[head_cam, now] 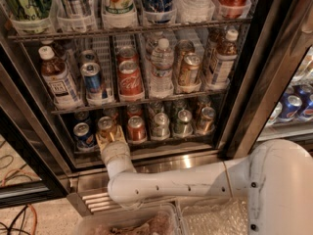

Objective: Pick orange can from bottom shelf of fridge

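Observation:
The fridge (244, 97) stands open in front of me. On its bottom shelf (146, 142) a row of short cans stands in lanes. The orange can (106, 127), amber with a silver top, is second from the left, between a blue can (82, 133) and a redder can (136, 129). My gripper (109, 137) reaches in from below on the white arm (171, 182) and sits right at the orange can, around its lower body. The can's lower part is hidden behind the gripper and wrist.
Silver and amber cans (183, 122) fill the shelf's right lanes. The shelf above holds bottles, a blue can and a red cola can (129, 77). The black door frame (266, 82) stands at the right, the ribbed steel base panel (93, 199) below.

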`<state>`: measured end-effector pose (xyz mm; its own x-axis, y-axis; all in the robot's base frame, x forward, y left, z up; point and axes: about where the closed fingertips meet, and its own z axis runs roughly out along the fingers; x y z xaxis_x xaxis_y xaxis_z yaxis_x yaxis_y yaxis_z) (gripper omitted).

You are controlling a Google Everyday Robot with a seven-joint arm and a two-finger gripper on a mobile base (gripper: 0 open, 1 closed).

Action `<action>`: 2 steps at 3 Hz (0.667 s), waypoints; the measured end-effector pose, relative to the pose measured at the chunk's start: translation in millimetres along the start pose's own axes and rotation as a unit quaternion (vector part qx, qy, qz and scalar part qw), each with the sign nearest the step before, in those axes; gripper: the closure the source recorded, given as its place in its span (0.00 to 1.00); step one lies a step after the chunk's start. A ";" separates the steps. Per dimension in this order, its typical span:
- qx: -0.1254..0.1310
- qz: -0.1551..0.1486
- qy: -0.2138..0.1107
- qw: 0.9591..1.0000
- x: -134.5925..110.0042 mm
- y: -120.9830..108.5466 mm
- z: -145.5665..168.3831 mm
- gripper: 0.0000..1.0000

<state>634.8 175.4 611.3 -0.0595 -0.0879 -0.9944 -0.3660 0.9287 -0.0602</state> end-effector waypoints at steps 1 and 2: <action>-0.011 -0.015 -0.020 1.000 -25.2 4.1 -6.1 1.00; -0.024 -0.034 -0.032 0.999 -42.6 10.9 -24.3 1.00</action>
<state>610.8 180.6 655.1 0.0264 -0.1245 -0.9919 -0.4115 0.9029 -0.1243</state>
